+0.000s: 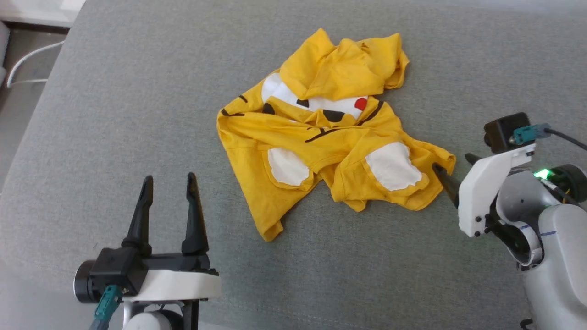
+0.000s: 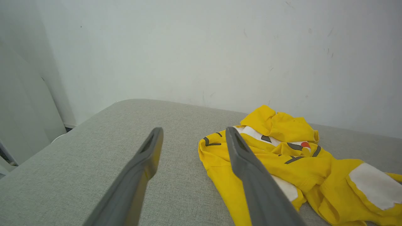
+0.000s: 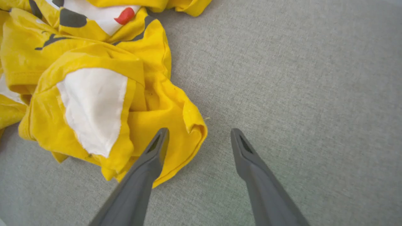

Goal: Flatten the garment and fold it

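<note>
A bright yellow garment (image 1: 330, 137) lies crumpled near the middle of a wide grey surface (image 1: 114, 114); the surface is a coarse woven cloth, flat and matte, with a rounded corner at the far left. The garment is thin and soft, bunched into loose folds and ridges; its far part is heaped into a rumpled mound, and its near part spreads out in uneven flaps. Two rounded white patches (image 1: 392, 167) sit on the near flaps; a small red dot (image 1: 361, 104) and curved black marks (image 1: 334, 115) show on a white area in the centre.

The left gripper (image 1: 169, 178) hangs above bare cloth at the near left, well apart from the garment; its two long dark tapered fingers are spread wide, with nothing between them. In the left wrist view, that gripper (image 2: 193, 130) points towards a plain pale wall (image 2: 201, 47), with the garment (image 2: 301, 169) off to the right of its fingers.

The right gripper (image 1: 451, 161) is at the garment's near right corner, its jaws splayed fully apart and gripping nothing; in the right wrist view, this gripper (image 3: 198, 131) has one finger over the folded yellow hem of the garment (image 3: 94, 94) and the other over bare grey cloth; whether the finger touches the hem cannot be told.
</note>
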You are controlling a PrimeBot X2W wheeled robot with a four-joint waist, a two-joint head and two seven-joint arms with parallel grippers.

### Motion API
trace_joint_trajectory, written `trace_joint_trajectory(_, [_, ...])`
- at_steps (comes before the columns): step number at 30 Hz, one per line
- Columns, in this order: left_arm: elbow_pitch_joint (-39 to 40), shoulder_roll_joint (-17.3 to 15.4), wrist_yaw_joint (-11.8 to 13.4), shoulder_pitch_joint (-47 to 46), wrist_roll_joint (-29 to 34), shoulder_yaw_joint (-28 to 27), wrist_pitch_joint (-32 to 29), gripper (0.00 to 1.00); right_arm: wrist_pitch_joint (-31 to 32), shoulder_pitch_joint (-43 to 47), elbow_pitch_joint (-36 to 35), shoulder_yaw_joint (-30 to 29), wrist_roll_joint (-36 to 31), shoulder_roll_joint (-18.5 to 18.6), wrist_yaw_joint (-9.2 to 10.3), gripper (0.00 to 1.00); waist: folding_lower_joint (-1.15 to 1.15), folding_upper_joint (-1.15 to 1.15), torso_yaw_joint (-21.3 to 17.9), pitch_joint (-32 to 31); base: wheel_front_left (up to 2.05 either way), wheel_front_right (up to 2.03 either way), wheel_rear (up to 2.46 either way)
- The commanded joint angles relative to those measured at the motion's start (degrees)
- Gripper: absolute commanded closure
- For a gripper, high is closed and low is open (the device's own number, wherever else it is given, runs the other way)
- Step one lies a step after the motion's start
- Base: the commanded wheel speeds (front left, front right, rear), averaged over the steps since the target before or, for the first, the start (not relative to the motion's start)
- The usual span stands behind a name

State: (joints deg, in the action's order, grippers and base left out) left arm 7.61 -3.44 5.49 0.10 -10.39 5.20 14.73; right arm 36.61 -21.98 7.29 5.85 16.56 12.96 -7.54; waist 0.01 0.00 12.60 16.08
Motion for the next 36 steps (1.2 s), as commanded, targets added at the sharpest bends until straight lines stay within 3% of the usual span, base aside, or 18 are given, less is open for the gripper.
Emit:
trace_joint_trajectory(1, [-0.3, 0.4, -0.6, -1.3, 0.4, -0.3, 0.3, 0.0, -0.3, -0.9, 1.7, 0.5, 0.4, -0.1, 0.05, 0.0, -0.01, 0.0, 0.9, 0.6, 0.0, 0.0, 0.0])
trace_joint_trajectory(6, [-0.7, 0.5, -0.9, -1.9, 0.3, -0.3, 0.3, 0.0, -2.3, -1.8, 6.1, 1.0, 0.8, -1.4, 0.05, 0.0, -0.01, 0.0, 2.0, 0.9, 0.0, 0.0, 0.0])
trace_joint_trajectory(8, [-0.8, 0.5, -1.0, -2.1, 0.3, -0.2, 0.3, 0.0, -3.5, -2.4, 7.8, 0.9, 0.4, -1.7, 0.05, 0.59, -0.01, 0.0, 2.3, 1.0, 0.0, 0.0, 0.0])
trace_joint_trajectory(9, [-0.9, 0.5, -1.1, -2.1, 0.3, -0.2, 0.3, 0.0, -4.4, -2.8, 8.5, 0.6, 0.2, -2.0, 0.05, 0.97, -0.01, 0.0, 2.4, 1.0, 0.0, 0.0, 0.0])
trace_joint_trajectory(19, [-1.1, 0.6, -0.1, -1.6, -0.3, -0.5, 0.3, 0.0, -8.9, -5.5, 10.4, -0.2, -0.6, -2.0, 0.05, 1.0, -0.01, 0.0, 0.8, -0.1, 0.0, 0.0, 0.0])
trace_joint_trajectory(23, [-0.9, 0.6, -0.1, -1.1, -0.1, -0.8, 0.3, 0.0, -8.9, -6.1, 8.9, -2.5, -0.4, 0.0, 0.05, 1.0, -0.01, 0.0, -1.0, -1.0, 0.0, 0.0, 0.0])
trace_joint_trajectory(29, [-1.3, 0.6, -0.2, -0.2, -0.2, -0.6, 0.3, 0.0, -7.4, -2.5, 6.8, -11.2, -2.3, 4.6, 0.05, 1.0, -0.01, 0.0, -2.8, -2.2, 0.0, 0.0, 0.0])
trace_joint_trajectory(36, [-2.4, 0.6, -1.1, 0.6, 0.0, -0.6, 0.3, 0.0, -6.4, 6.2, 5.6, -23.7, -5.6, 5.7, 0.05, 1.0, -0.01, 0.0, -3.4, -2.9, 0.0, 0.0, 0.0])
